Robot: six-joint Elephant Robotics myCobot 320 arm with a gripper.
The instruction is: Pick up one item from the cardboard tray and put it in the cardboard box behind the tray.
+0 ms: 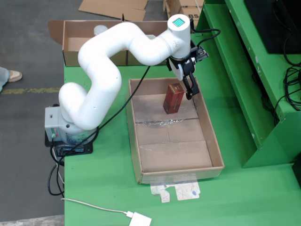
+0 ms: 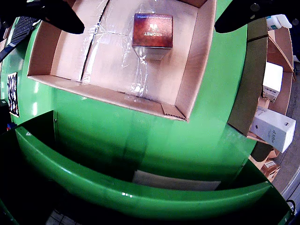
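Brown box [image 1: 173, 98] upright in cardboard tray [image 1: 214, 146] | end effector [image 1: 187, 81] wide apart, holding nothing, above it

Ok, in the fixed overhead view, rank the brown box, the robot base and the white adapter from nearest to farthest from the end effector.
1. Brown box, in the tray just left of the end effector.
2. Robot base, far left at the table's edge.
3. White adapter, at the bottom edge.
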